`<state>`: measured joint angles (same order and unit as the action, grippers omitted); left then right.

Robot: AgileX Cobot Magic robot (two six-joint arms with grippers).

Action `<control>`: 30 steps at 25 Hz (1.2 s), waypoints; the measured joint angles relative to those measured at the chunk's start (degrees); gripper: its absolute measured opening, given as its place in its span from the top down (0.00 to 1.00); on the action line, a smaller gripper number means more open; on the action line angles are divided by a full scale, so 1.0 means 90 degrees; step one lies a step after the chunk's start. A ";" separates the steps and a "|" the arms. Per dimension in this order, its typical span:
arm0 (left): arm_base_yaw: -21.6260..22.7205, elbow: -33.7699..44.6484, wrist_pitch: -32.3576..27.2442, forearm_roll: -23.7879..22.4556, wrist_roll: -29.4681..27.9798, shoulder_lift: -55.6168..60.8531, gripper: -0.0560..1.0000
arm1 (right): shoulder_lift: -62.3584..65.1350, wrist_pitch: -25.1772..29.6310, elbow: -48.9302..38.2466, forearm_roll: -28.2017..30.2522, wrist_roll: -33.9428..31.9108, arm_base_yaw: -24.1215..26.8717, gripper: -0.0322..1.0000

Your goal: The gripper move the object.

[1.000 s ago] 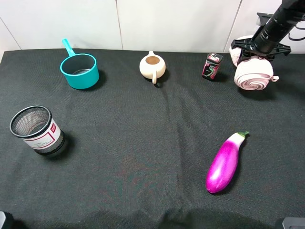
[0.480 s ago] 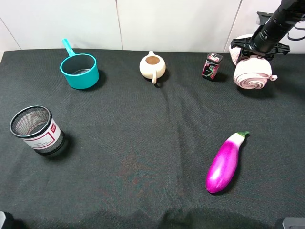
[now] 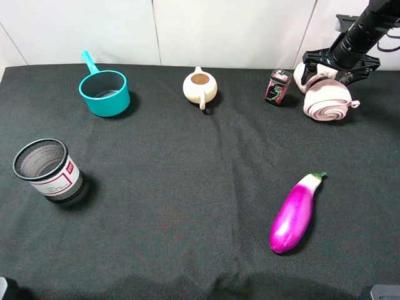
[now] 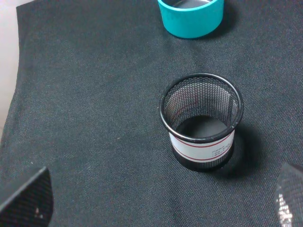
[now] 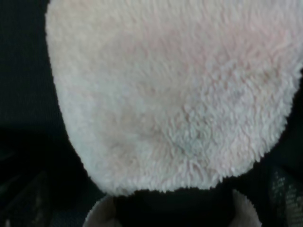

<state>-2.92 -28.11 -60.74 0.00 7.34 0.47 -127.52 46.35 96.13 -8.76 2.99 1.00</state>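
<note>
Now the cloth has slid a little nearer the tin than a moment ago. The right gripper presses into it, so the move has begun. How wide its fingers are, I cannot tell.

A fluffy pink cloth bundle, glossy purple eggplant and black wire-mesh cup are seen on matt black fabric.

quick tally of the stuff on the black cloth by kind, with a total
Containers: 3 — teal pot, mesh cup, cream teapot
Small tins: 1 — dark tin
Vegetables: 1 — purple eggplant
Cloth bundles: 1 — pink cloth
Total: 6
</note>
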 joint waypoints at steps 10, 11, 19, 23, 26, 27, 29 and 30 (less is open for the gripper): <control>0.0000 0.0000 0.0000 0.0000 0.0000 0.0000 0.01 | 0.0209 0.0270 0.0049 0.0000 0.0005 0.0000 0.30; 0.0000 0.0000 0.0000 0.0000 0.0000 0.0000 0.01 | 0.0293 0.0350 0.0057 0.0000 0.0005 0.0000 0.30; 0.0000 0.0000 0.0000 0.0000 0.0000 0.0000 0.01 | 0.0784 0.0997 0.0075 -0.0033 0.0005 0.0000 0.30; 0.0000 0.0000 0.0000 0.0000 0.0000 0.0000 0.01 | 0.1038 0.1413 0.0075 -0.0213 0.0005 0.0000 0.30; 0.0000 0.0000 0.0000 0.0000 0.0000 0.0000 0.01 | 0.1194 0.1678 0.0081 -0.0297 0.0005 0.0000 0.30; 0.0000 0.0000 0.0000 0.0000 0.0000 0.0000 0.01 | 0.1245 0.1742 0.0081 -0.0314 0.0005 0.0000 0.30; 0.0000 0.0000 0.0000 0.0000 0.0000 0.0000 0.01 | 0.1381 0.1906 0.0081 -0.0319 0.0030 0.0000 0.30; 0.0000 0.0000 0.0000 0.0000 0.0000 0.0000 0.01 | 0.1440 0.1985 0.0081 -0.0319 0.0057 0.0000 0.30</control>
<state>-2.92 -28.11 -60.74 0.00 7.34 0.47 -114.56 64.22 96.85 -11.63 3.50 1.00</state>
